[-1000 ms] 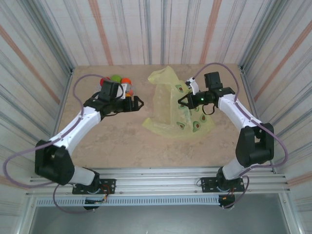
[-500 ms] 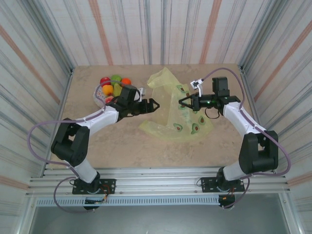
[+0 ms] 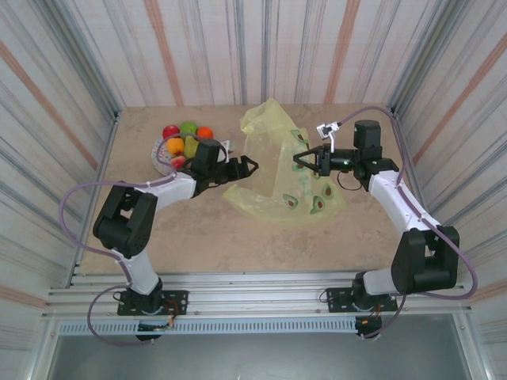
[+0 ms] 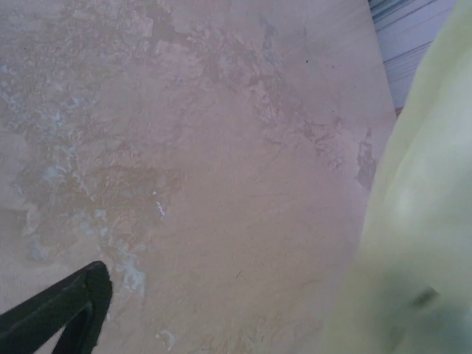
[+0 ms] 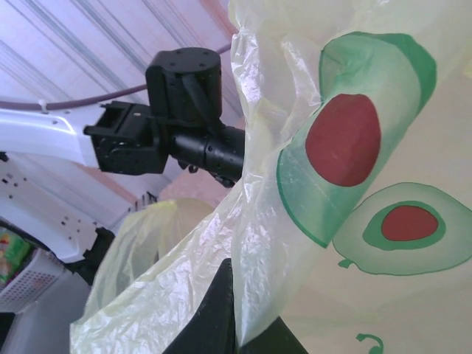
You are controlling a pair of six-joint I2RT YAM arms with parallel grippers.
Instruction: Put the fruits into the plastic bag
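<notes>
Film of the plastic bag [image 3: 277, 170] is pinched in my right gripper [image 3: 301, 158], lifting its mouth. My left gripper [image 3: 247, 165], jaws spread, hovers beside the opposite edge, probably to widen it; the fruits [image 3: 184, 138] sit heaped back left.

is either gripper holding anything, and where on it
The right gripper is shut on the bag, pinching a fold of film on its right side. The left gripper is open beside the bag, holding nothing.
</notes>
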